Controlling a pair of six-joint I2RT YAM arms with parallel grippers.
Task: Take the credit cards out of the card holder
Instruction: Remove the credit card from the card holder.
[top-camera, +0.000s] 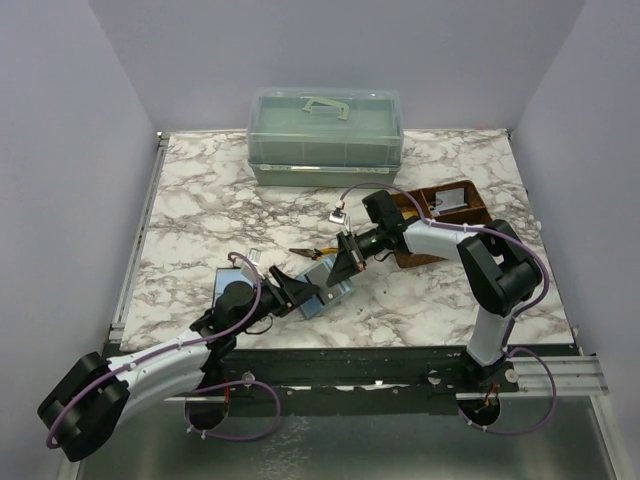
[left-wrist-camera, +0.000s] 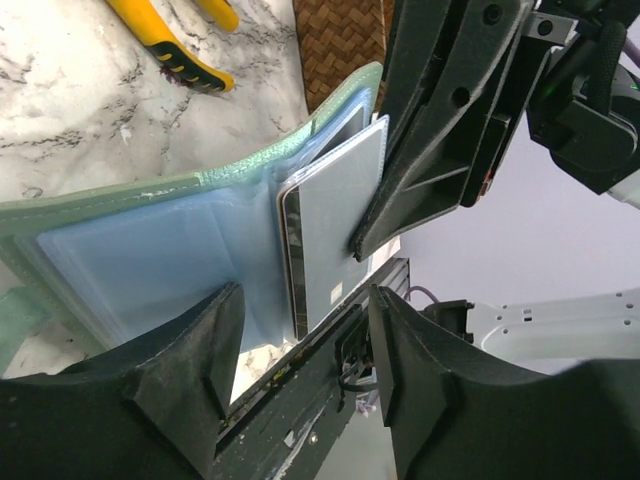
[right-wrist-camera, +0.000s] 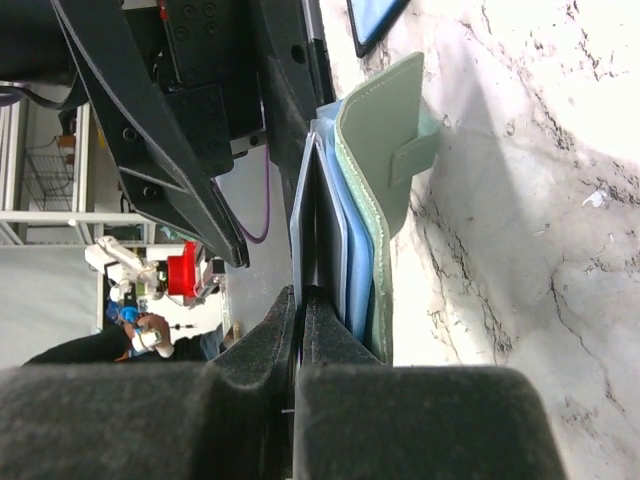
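Note:
The pale teal card holder (top-camera: 325, 292) is held open above the marble, between both grippers. In the left wrist view its blue pockets (left-wrist-camera: 170, 260) face me, and a grey card (left-wrist-camera: 335, 215) sticks partly out of the right panel. My right gripper (right-wrist-camera: 300, 292) is shut on the edge of this card (right-wrist-camera: 305, 215), right beside the holder's green cover (right-wrist-camera: 385, 150); its black fingers (left-wrist-camera: 430, 150) show in the left wrist view. My left gripper (left-wrist-camera: 305, 345) is open, its fingers at the holder's near edge, one over the left panel. A flat bluish thing (right-wrist-camera: 375, 20) lies beyond the holder.
Yellow-handled pliers (top-camera: 308, 252) lie just behind the holder and also show in the left wrist view (left-wrist-camera: 175, 45). A brown woven tray (top-camera: 440, 215) sits at the right under the right arm. A green lidded plastic box (top-camera: 325, 135) stands at the back. The table's front edge is close.

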